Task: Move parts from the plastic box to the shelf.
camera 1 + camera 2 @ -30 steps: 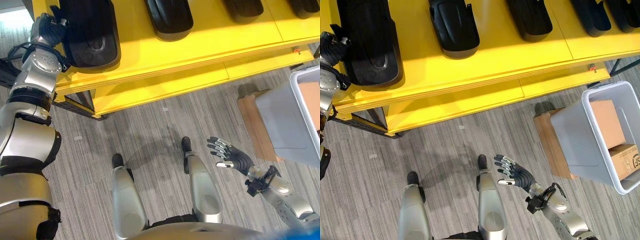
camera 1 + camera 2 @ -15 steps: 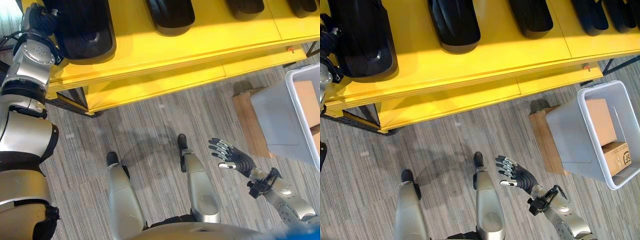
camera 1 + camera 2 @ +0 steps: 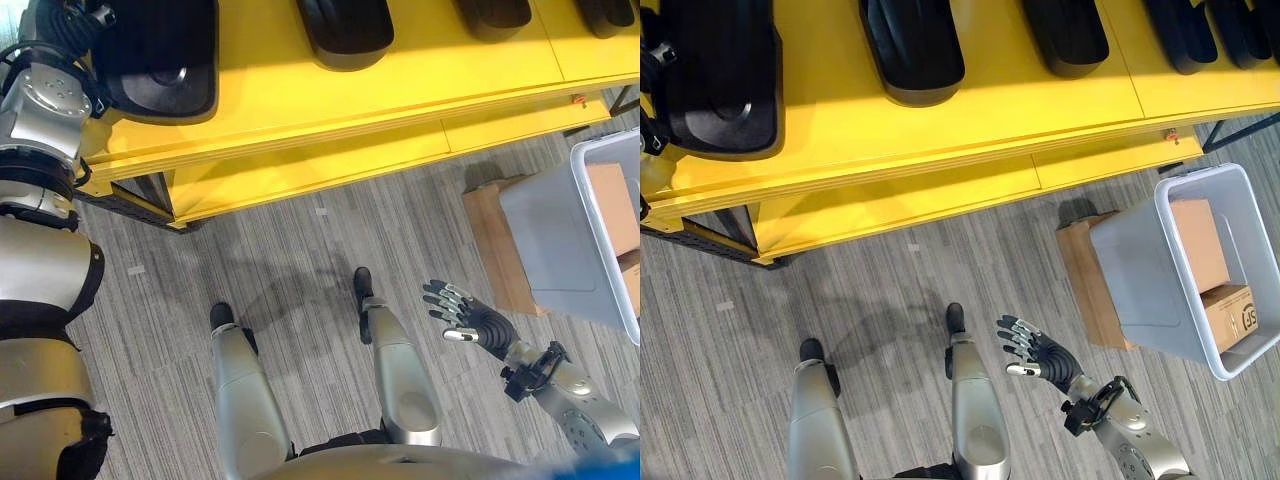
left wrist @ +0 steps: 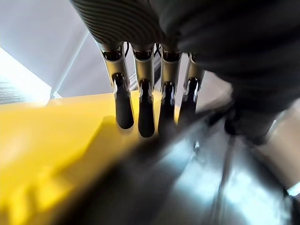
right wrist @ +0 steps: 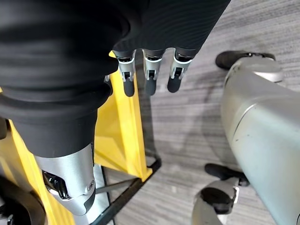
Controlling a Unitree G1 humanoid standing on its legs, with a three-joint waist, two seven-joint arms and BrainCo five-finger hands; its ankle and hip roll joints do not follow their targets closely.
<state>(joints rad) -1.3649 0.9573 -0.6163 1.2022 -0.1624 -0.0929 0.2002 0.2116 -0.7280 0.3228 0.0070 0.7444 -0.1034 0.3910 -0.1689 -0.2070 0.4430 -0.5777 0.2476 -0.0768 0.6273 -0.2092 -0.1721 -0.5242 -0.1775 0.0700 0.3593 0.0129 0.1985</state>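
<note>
Already the long glossy black moulded part lay on the top board of the yellow shelf, at its far left end, with several more black parts ranged along the same board toward the box side. By my judgement that one was placed or very nearly so; what remained was to let it be and go back for more.

My left hand was up at the outer edge of that part, at the shelf's left corner. From my left wrist, my fingers ran out straight side by side, their dark tips over the yellow board beside the dark part, curled round nothing that I could see. Whether they touched the part I could not tell.

My right hand hung low over the striped grey floor, well apart from the shelf, fingers spread and relaxed, empty.

In front of the shelf, toward the right, stood the pale grey plastic box, next to a brown cardboard slab. Inside it I saw brown cartons.
</note>
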